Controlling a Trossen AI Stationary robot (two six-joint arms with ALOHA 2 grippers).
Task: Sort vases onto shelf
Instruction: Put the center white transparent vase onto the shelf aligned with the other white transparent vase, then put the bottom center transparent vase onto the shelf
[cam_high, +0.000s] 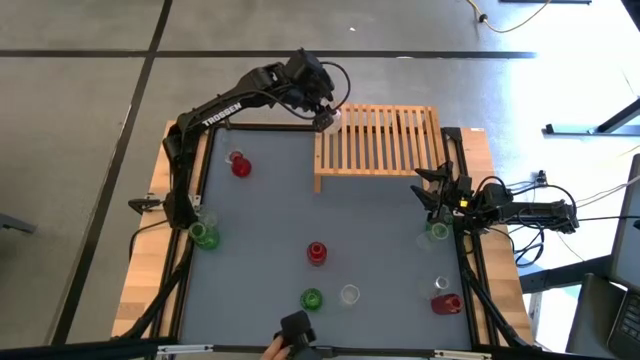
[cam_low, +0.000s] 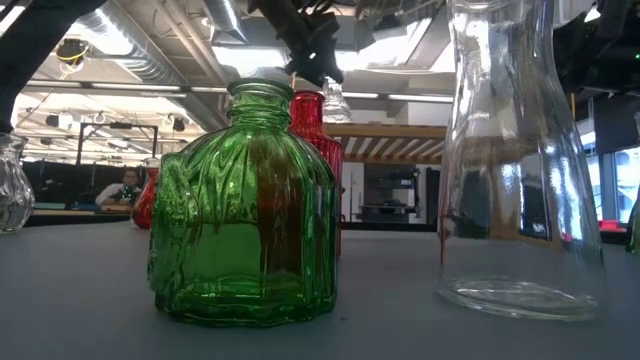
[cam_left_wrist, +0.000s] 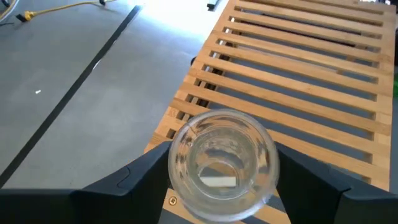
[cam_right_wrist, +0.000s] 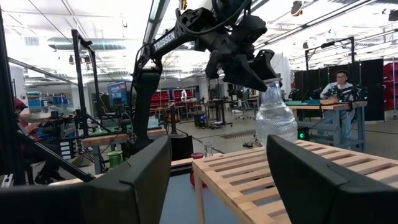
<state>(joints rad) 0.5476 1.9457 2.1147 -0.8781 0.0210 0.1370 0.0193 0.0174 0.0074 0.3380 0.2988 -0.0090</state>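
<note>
Jaws of the left gripper flank the clear, narrow-necked glass vase; whether they press it or stand just off it, I cannot tell. That vase stands upright on the far left corner of the low, light-wood slatted shelf, at upper centre of the high view.

The shelf sits on the grey-topped table with pale wooden edges. Other vases are scattered over it:
- a red glass vase at upper left
- a green glass vase at the left edge
- a second red vase in the middle
- a ribbed green vase beside a small clear vase at lower centre
- a third red vase at lower right

Around the table lies grey floor with dark tape lines. In the right wrist view, a person stands at a workbench at the far right.

The left arm reaches from the table's left edge, bending over to the shelf corner. The right gripper waits at the table's right edge, fingers well apart and holding nothing.
</note>
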